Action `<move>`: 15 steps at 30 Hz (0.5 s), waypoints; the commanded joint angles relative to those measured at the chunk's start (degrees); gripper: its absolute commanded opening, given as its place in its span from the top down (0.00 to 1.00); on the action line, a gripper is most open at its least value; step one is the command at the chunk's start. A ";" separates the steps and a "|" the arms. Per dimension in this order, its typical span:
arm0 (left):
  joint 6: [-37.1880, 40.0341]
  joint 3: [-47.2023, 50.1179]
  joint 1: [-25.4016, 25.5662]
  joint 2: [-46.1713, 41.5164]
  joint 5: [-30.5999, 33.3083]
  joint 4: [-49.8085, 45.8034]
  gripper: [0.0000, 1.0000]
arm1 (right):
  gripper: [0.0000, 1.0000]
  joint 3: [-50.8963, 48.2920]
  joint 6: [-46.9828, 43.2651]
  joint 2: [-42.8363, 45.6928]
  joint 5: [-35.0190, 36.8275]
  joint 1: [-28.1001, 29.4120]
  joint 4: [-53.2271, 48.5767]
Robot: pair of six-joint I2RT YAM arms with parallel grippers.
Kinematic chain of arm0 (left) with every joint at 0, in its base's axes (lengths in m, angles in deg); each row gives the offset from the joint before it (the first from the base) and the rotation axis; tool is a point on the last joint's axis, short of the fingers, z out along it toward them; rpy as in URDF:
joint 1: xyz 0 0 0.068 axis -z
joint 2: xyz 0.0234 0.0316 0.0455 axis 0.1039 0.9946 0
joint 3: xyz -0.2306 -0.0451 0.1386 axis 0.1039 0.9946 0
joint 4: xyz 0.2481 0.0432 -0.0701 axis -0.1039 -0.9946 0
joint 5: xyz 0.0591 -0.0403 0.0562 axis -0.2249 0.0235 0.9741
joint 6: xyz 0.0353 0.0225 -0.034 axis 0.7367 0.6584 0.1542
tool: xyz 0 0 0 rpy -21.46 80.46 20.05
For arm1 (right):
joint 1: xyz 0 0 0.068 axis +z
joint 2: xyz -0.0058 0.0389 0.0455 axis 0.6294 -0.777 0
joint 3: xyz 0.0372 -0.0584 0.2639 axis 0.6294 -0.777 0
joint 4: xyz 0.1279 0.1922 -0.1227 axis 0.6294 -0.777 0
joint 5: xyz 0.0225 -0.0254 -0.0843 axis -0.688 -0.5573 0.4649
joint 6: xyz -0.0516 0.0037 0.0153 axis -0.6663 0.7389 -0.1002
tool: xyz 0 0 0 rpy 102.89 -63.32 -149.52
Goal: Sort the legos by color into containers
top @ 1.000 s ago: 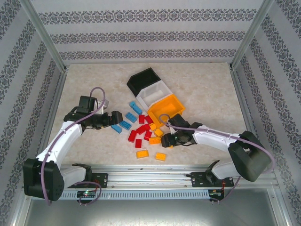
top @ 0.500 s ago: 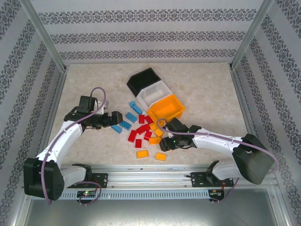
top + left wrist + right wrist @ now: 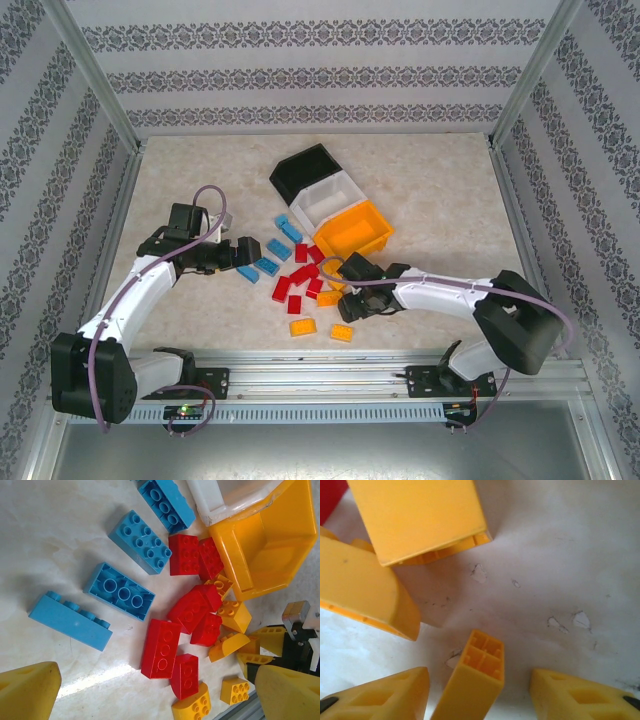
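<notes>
L gripper (image 3: 244, 248): jaws wide, empty, over blue brick (image 3: 70, 621) | R gripper (image 3: 479, 700): unclenched, jaws either side of small yellow brick (image 3: 479, 672), orange-yellow bin (image 3: 380, 230) near

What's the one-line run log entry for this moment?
left gripper: open, near blue legos | right gripper: open, straddling yellow lego
</notes>
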 commanded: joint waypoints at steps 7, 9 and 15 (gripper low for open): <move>1.16 0.32 0.52 0.60 0.26 -1.81 0.00 | 0.65 -0.43 1.49 -1.29 3.61 0.84 1.35; 1.16 0.34 0.48 0.66 0.30 -1.90 0.00 | 0.73 -0.52 1.80 0.18 4.17 0.84 1.33; 1.10 0.32 0.54 0.78 0.20 -1.87 0.00 | 0.92 -0.02 3.02 4.87 5.48 0.14 0.73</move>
